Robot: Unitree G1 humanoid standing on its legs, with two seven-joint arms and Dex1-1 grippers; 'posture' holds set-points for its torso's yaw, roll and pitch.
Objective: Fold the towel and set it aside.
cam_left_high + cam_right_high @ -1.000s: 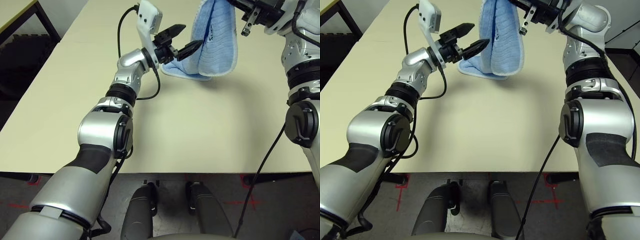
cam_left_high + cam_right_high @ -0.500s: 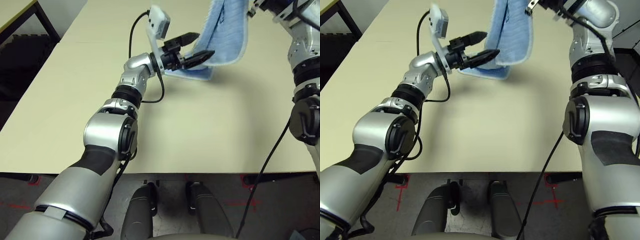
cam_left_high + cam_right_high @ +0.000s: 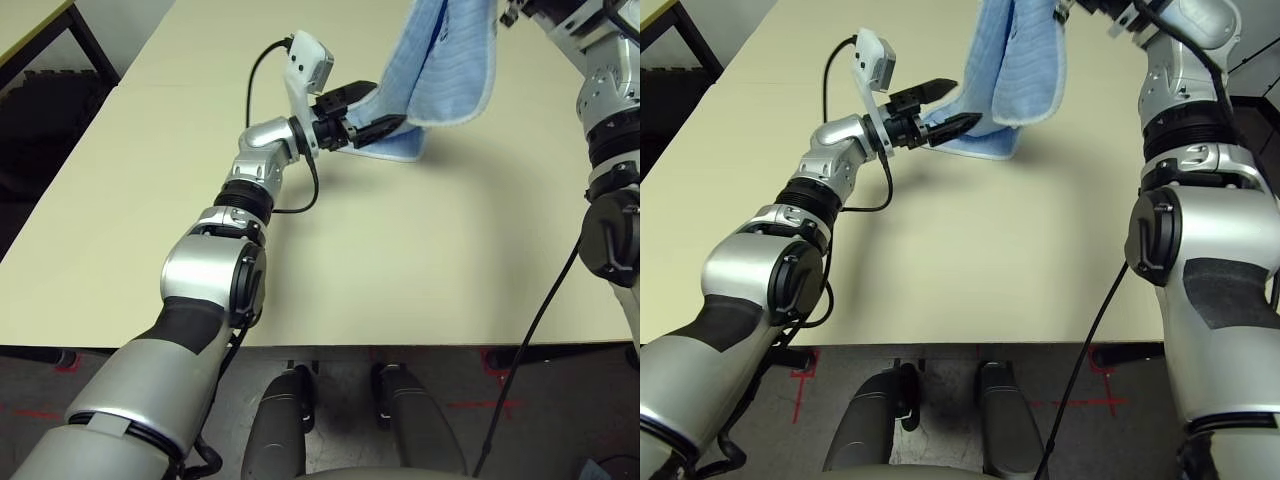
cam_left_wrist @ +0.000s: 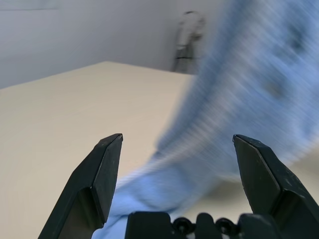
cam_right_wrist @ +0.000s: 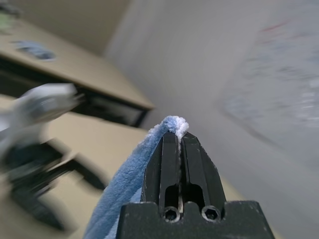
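Overhead, the right claw pinches the towel above the cream table; the left claw gapes.

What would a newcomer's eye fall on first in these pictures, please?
The light blue terry-cloth towel hanging above the far side of the beige table, its lower end trailing on the tabletop. The right gripper is shut on its top edge, holding it up. The left gripper is open beside the towel's lower end.
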